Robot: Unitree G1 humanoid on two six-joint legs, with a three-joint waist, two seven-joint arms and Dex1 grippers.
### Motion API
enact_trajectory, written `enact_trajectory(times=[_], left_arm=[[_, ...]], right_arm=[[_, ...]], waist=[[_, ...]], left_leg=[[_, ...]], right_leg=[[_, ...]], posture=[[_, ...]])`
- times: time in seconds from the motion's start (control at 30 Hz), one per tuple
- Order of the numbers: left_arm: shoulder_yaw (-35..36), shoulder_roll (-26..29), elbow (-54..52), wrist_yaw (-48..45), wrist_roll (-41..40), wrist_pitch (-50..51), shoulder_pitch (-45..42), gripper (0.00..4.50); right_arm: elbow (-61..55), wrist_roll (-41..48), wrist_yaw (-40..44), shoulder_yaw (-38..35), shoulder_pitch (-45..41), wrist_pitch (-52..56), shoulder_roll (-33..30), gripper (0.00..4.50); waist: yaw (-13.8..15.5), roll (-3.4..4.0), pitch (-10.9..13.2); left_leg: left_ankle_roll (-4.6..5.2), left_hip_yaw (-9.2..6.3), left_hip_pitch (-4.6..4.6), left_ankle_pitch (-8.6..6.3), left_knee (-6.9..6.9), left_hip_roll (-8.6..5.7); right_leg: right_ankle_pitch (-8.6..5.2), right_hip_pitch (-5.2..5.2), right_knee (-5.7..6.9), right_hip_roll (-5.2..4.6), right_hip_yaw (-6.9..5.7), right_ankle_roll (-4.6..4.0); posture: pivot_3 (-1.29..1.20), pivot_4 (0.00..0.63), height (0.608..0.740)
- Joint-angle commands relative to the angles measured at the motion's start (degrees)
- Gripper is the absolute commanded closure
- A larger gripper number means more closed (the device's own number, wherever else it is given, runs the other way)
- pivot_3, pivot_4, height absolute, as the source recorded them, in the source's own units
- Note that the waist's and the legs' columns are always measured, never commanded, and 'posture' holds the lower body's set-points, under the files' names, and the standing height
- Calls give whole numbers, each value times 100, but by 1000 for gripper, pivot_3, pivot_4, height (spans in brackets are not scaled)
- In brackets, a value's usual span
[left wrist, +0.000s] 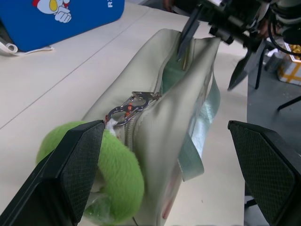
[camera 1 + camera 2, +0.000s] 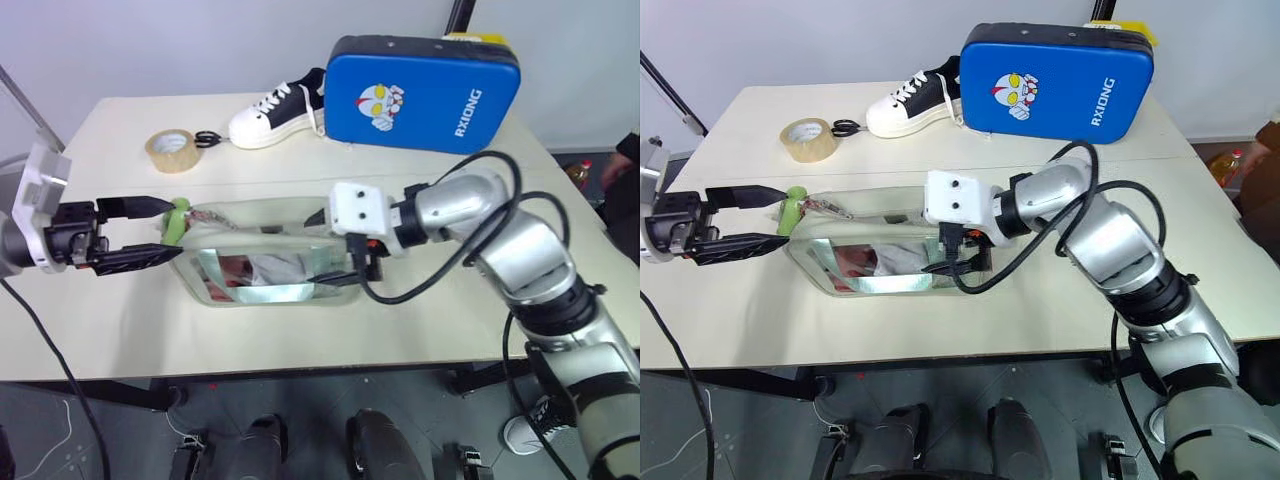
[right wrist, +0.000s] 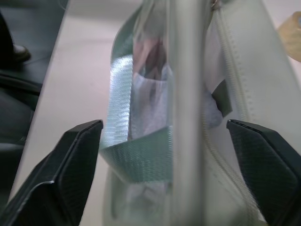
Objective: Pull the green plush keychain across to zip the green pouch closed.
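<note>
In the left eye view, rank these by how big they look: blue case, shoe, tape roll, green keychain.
1. blue case
2. shoe
3. tape roll
4. green keychain, partly hidden by the left gripper's fingers, so its full extent is unsure; it also sits nearer the camera than the rest.

Left arm: extended in from the robot's left side, wrist roughly level. Left gripper: pointed toward the robot's right, its 2 black fingers spread wide, 1 above the other as seen from the head.

Right arm: elbow bent and raised, forearm angled across toward the robot's left, a black cable looped over the wrist. Right gripper: pointed toward the left gripper and tilted downward, its 2 black fingers held wide apart, nothing clamped between them.

Relation: the 2 grippers are faced toward each other, well apart.
</note>
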Motion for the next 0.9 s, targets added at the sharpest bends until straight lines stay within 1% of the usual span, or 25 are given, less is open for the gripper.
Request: enact_trajectory(times=[0.03, 0.13, 0.23, 0.3, 0.33, 0.4, 0.57, 0.73, 0.9], left_arm=[[-2, 127, -15, -66, -7, -51, -122, 0], [-21, 129, 17, -85, 7, -75, -136, 0], [-44, 130, 38, -100, 4, -89, -156, 0], [-70, 129, 70, -109, 15, -109, -193, 0], [-81, 132, 90, -116, 28, -124, -213, 0], [-92, 146, 130, -120, 68, -163, -244, 0], [-157, 332, 485, -132, 437, -463, -386, 0], [-331, 537, 699, -321, 753, -780, -340, 0], [-607, 477, 794, -244, 1152, -1189, -313, 0]], right_arm=[[-413, 455, 134, -517, -103, 265, -271, 25], [-570, 616, 142, -650, -3, 382, -533, 25], [-560, 505, -5, -510, 193, 409, -745, 25], [-366, 223, -182, -299, 291, 252, -800, 525], [-284, 168, -241, -257, 317, 202, -788, 896], [-186, 136, -337, -233, 330, 192, -747, 1873], [-73, 140, -495, -187, 295, 218, -606, 4446], [-50, 169, -542, -160, 286, 272, -566, 4446], [-44, 162, -583, -135, 282, 267, -543, 4446]], waist=[[0, 0, 0], [0, 0, 0], [-8, 0, 0], [-13, 0, 0], [-14, 0, 0], [-13, 0, 0], [-14, 0, 0], [-10, 0, 0], [-14, 0, 0]], left_leg=[[0, 1, 0, 0, 0, 0], [0, 2, 0, 0, 0, 0], [0, 4, 0, 0, -2, 1], [1, 5, 0, 0, -1, 2], [1, 7, 0, 0, -1, 1], [1, 8, 1, 0, -1, 1], [1, 9, 1, 0, -1, 2], [1, 9, 1, 0, -1, 1], [1, 9, 1, 0, -2, 2]], right_leg=[[0, 0, 0, 0, 0, 0], [0, 0, 0, 1, 0, 0], [0, 0, 0, 0, 0, 0], [0, 0, 0, 1, 0, 0], [0, -1, 0, 2, 1, 0], [0, -1, 1, 2, 0, 0], [0, -1, 1, 2, 1, 0], [0, -1, 1, 2, 1, 0], [0, -1, 1, 4, 1, 0]], posture=[[0, 150, 739], [0, 150, 739], [0, 150, 739], [0, 150, 739], [0, 150, 739], [0, 150, 739], [0, 150, 739], [0, 150, 739], [0, 150, 739]])
